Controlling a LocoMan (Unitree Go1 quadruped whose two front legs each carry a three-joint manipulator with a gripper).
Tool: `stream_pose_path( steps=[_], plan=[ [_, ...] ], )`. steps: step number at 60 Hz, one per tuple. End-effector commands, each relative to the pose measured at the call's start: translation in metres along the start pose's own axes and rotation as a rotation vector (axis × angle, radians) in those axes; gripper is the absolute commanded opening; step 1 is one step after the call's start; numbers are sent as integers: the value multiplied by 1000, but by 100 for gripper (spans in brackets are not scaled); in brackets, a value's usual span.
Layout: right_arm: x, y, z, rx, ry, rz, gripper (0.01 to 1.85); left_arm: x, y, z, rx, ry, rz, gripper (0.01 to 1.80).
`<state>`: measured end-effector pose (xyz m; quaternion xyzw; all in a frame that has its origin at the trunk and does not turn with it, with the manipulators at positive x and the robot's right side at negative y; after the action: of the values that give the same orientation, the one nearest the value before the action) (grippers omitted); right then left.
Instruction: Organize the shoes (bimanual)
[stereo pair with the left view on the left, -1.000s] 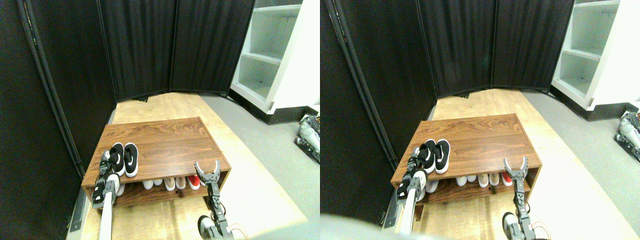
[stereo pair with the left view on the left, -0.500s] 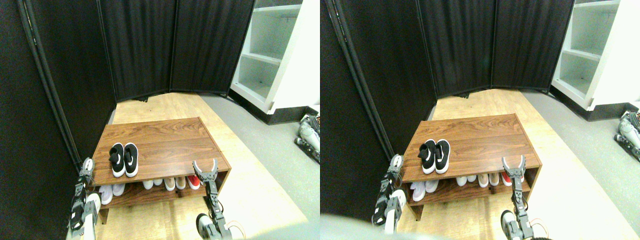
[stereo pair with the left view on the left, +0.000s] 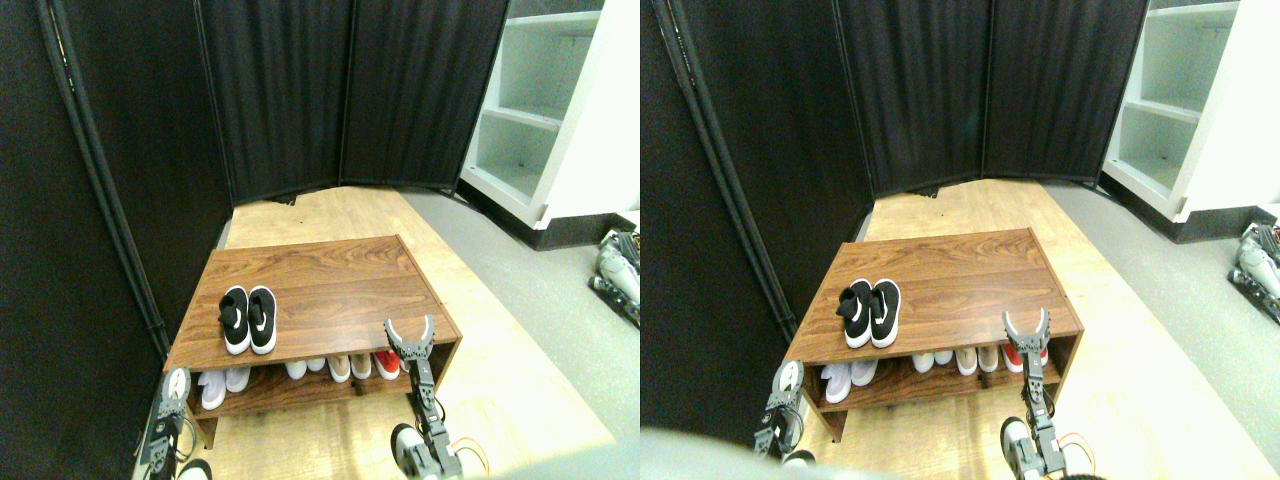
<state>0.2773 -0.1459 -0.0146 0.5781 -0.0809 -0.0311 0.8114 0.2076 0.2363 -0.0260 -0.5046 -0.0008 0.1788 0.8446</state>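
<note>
the black shoes (stereo pair with the left view on the left: 248, 318) stand paired on the tabletop (stereo pair with the left view on the left: 330, 290) at about 9 o'clock, so the spread right pincer (stereo pair with the left view on the left: 410, 336) should retreat without touching them, while the left pincer (stereo pair with the left view on the left: 172, 392) state i cannot tell.

1. Looks like a staged test corner in a lab, not a real hallway: black fabric partition panels (stereo pair with the left view on the left: 300, 90) wall it off.
2. A low wooden shoe rack (stereo pair with the left view on the left: 330, 290) sits on a plywood sheet (stereo pair with the left view on the left: 330, 215) laid over grey floor (stereo pair with the left view on the left: 560, 300).
3. Bare white shelving unit (stereo pair with the left view on the left: 545, 110) on the right, probably just a prop.
</note>
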Motion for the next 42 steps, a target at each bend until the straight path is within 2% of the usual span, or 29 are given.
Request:
stream_pose_path(
  steps=[1,10,42],
  plan=[
    [3,1,-5,25,24,21,66,-10,-11,-1,-27,27,-43,1],
    [4,0,-6,42,30,8,65,-27,-17,-3,-79,41,-23,1],
    [2,2,-5,54,43,6,64,-26,-15,-5,-113,44,-17,1]
  ],
)
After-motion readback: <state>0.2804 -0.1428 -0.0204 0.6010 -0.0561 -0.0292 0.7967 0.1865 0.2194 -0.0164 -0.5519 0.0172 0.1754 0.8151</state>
